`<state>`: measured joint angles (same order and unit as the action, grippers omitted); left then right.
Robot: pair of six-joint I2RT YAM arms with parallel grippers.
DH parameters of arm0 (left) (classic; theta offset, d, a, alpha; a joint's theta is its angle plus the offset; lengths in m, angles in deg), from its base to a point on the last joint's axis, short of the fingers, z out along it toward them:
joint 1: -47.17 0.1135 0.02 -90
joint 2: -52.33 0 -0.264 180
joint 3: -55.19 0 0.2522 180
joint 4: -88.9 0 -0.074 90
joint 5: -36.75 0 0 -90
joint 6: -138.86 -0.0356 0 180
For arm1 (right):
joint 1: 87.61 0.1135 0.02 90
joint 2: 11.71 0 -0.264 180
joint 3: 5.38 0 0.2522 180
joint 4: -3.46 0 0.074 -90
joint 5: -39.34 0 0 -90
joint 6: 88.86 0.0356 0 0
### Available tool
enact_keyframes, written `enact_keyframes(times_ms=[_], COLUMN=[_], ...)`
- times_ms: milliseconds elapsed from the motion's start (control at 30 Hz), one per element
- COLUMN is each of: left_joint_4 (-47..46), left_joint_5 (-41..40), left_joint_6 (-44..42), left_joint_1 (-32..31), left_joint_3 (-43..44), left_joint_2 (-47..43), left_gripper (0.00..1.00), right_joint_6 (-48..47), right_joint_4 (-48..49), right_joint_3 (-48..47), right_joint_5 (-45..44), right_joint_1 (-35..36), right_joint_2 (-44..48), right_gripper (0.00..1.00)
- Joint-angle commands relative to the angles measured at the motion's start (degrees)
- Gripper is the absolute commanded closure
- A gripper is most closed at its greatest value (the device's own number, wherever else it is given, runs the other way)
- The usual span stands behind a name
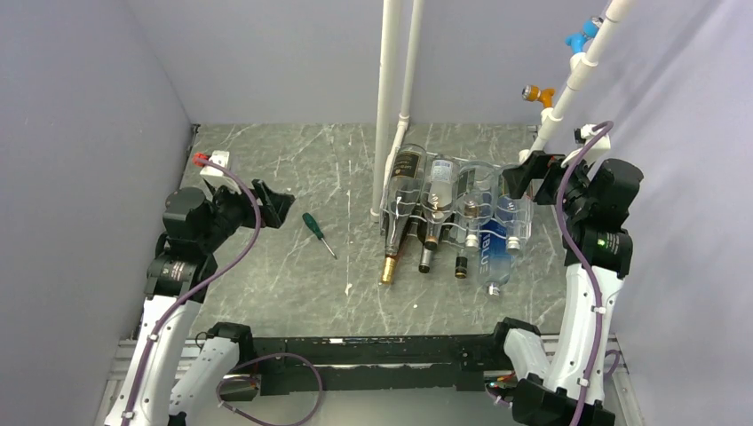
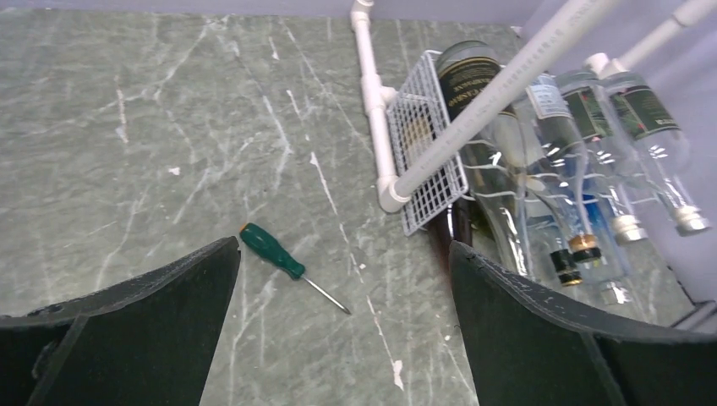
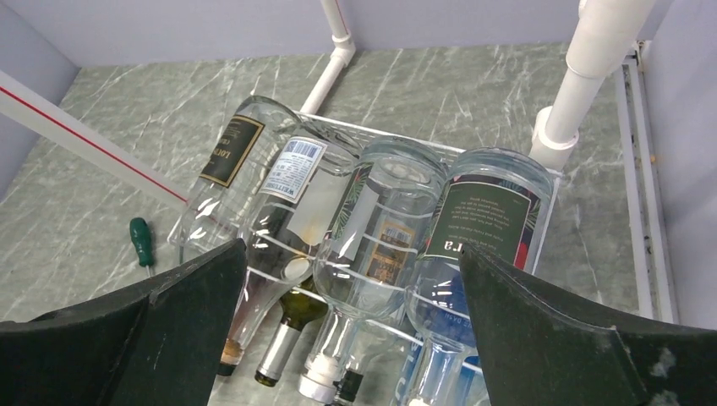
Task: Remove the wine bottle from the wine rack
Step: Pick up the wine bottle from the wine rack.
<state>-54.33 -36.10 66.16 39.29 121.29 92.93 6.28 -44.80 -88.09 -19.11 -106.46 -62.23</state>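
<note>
The white wire wine rack stands right of the table's middle, with several bottles lying in it in two tiers, necks toward the near edge. At its left end lies a clear wine bottle with a black label. Clear bottles and a blue-labelled one fill the other places. My right gripper hovers open above the rack's back right corner. In its wrist view the right gripper spans the two middle top bottles without touching them. My left gripper is open and empty, well left of the rack, and the left gripper looks across the table at a screwdriver and the rack.
A green-handled screwdriver lies between the left gripper and the rack. Upright white pipes rise just behind the rack's left end. A slanted pipe passes close above the right gripper. A small white box sits on the left arm. Grey walls close three sides.
</note>
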Motion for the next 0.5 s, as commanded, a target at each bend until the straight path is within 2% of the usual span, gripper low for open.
enact_keyframes(times_ms=[0,300,467], left_joint_4=[-3.4,-3.7,-5.6], left_joint_5=[5.9,11.9,14.0], left_joint_6=[4.2,8.3,9.9], left_joint_1=[0.1,0.1,0.1], left_joint_3=[-0.7,-2.9,-4.2], left_joint_2=[-1.3,-2.7,-2.0], left_gripper=[0.01,0.01,0.01], right_joint_6=[1.3,-3.1,-17.8], right_joint_4=[-0.7,-1.7,-7.2], right_joint_3=[-1.6,-1.9,-2.9], right_joint_5=[-0.2,1.3,16.8], right_joint_1=[-0.8,-1.2,-1.2], right_joint_2=[0.9,0.4,-1.8], right_gripper=[0.00,0.00,0.00])
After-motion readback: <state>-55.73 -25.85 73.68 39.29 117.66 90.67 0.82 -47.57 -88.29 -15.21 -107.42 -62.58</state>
